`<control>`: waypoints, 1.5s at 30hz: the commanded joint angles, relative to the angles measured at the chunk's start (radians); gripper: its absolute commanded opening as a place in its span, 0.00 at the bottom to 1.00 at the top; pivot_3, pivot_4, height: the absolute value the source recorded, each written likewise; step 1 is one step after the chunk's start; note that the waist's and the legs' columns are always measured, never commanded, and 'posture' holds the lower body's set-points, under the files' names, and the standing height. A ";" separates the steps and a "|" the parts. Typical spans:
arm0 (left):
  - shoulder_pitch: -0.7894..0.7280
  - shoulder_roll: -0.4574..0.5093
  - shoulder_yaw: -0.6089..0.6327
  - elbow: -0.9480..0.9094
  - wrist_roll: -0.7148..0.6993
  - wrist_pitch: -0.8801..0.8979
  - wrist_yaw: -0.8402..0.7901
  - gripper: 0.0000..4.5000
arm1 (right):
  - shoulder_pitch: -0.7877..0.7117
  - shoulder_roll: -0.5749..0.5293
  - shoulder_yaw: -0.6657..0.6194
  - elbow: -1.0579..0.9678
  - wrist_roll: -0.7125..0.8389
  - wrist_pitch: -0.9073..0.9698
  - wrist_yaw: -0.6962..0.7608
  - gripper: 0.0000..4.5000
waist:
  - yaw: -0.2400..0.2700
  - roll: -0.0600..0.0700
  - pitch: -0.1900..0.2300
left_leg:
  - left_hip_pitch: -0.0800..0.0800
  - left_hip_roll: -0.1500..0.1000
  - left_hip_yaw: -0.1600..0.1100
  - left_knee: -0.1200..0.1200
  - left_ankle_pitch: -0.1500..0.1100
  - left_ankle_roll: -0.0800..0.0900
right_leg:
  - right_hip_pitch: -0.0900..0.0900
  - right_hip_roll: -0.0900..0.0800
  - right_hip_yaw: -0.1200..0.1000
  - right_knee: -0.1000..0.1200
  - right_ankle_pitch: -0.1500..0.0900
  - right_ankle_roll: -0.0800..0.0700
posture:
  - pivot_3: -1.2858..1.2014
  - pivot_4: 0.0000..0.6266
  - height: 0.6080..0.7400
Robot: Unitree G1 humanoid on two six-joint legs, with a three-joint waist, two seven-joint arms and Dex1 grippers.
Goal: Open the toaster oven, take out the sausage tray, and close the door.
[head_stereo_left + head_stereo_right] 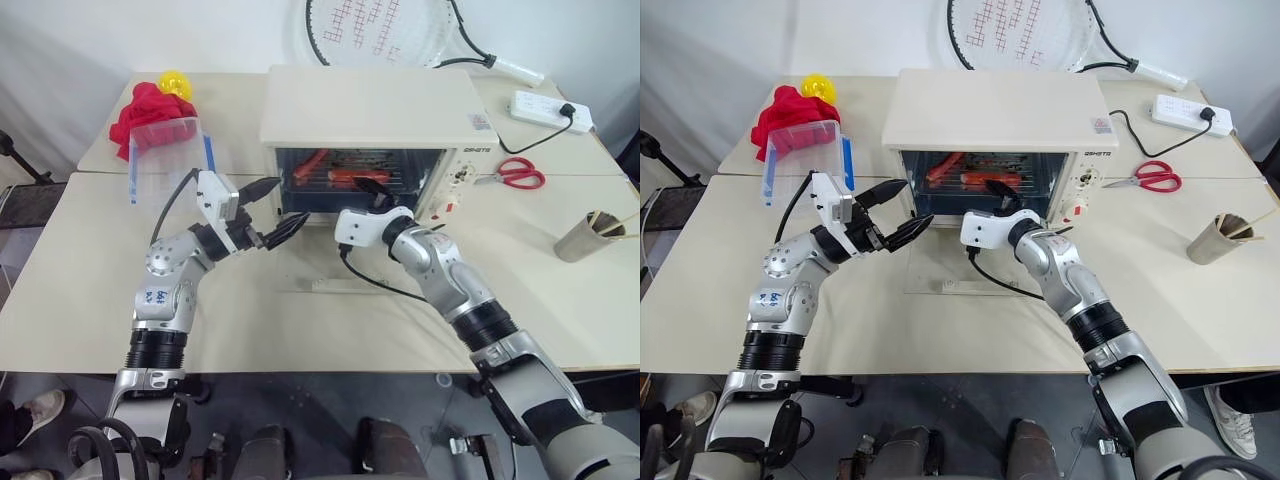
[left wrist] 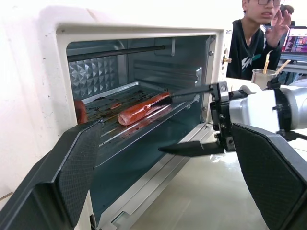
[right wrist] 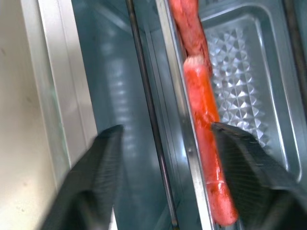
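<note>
Both of my arms reach forward over the table [image 1: 90, 290], nearest the head camera. My left gripper [image 1: 277, 212] stands spread wide and empty, just off the left front corner of the toaster oven [image 1: 370, 105]. My right gripper [image 1: 385, 194] has its fingers apart, one above and one below the front rim of the sausage tray [image 2: 144, 115], not yet clamped on it.

Down flat on the table lies the door [image 1: 940, 275], glass up, stretching from the oven's mouth toward me. Inside the cavity the tray sits level, its long axis running across the oven from left to right.

My left wrist view shows one sausage [image 2: 143, 109] lying along the tray's front edge and the end of a second sausage [image 2: 80, 110] by the oven's wall. My right wrist view shows a sausage close up between my two fingers.

Left of the oven, a clear box [image 1: 165, 150] stands in front of red cloth [image 1: 150, 110].
</note>
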 commanded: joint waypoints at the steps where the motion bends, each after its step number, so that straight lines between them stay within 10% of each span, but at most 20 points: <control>1: -0.024 -0.005 0.003 -0.015 -0.012 -0.010 -0.004 1.00 | -0.042 0.002 0.000 0.017 -0.006 -0.019 -0.030 0.34 | -0.001 0.000 0.000 | 0.000 0.000 0.000 0.000 0.000 0.000 | 0.000 0.000 0.000 0.000 0.000 0.000 | 0.52 0.24 1.00; 6: -0.051 -0.007 0.001 0.016 -0.008 -0.016 -0.014 1.00 | -0.047 -0.001 -0.001 0.003 -0.006 -0.030 -0.039 0.01 | -0.001 -0.002 -0.001 | 0.000 0.000 0.000 0.000 0.000 0.000 | 0.000 0.000 0.000 0.000 0.000 0.000 | 0.52 0.24 1.00; 45: -0.174 0.038 -0.003 0.202 -0.074 0.082 -0.311 1.00 | 0.458 -0.149 -0.130 -0.866 0.000 0.113 0.331 0.01 | 0.007 -0.002 -0.001 | 0.000 0.000 0.002 -0.001 0.000 0.000 | -0.001 0.001 0.000 0.000 0.000 0.000 | 0.52 0.24 1.00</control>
